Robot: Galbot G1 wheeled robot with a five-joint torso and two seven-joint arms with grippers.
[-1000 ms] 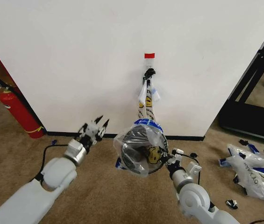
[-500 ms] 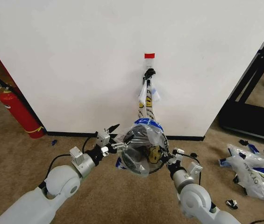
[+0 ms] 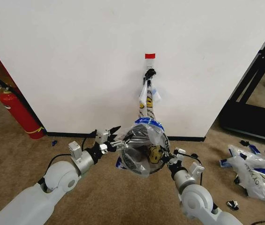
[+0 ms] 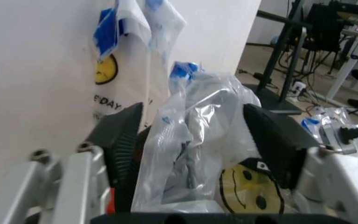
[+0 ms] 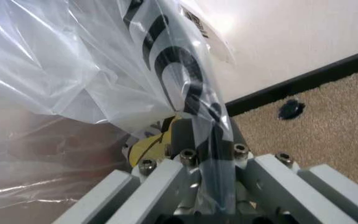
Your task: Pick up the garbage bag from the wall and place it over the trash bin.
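Observation:
The garbage bag (image 3: 146,140), thin clear plastic with a yellow smiley and blue tape, lies draped over the trash bin (image 3: 136,152), whose dark mesh shows through it at the foot of the wall (image 3: 76,56). My left gripper (image 3: 115,139) is open at the bag's left rim. In the left wrist view its black fingers (image 4: 121,135) stand wide on either side of the crumpled bag (image 4: 197,116). My right gripper (image 3: 168,160) is shut on the bag's right edge. The right wrist view shows the film (image 5: 191,93) pinched in that gripper (image 5: 201,140).
More bags (image 3: 147,98) hang from the black hook (image 3: 150,72) under a red tape mark (image 3: 150,56). A red fire extinguisher (image 3: 17,110) stands at the left. A heap of bags (image 3: 254,171) lies on the carpet at the right, near a black frame (image 3: 254,93).
My left gripper has swung right from open floor to the bag's left rim, fingers spread around the plastic. The right gripper has held its grip in place.

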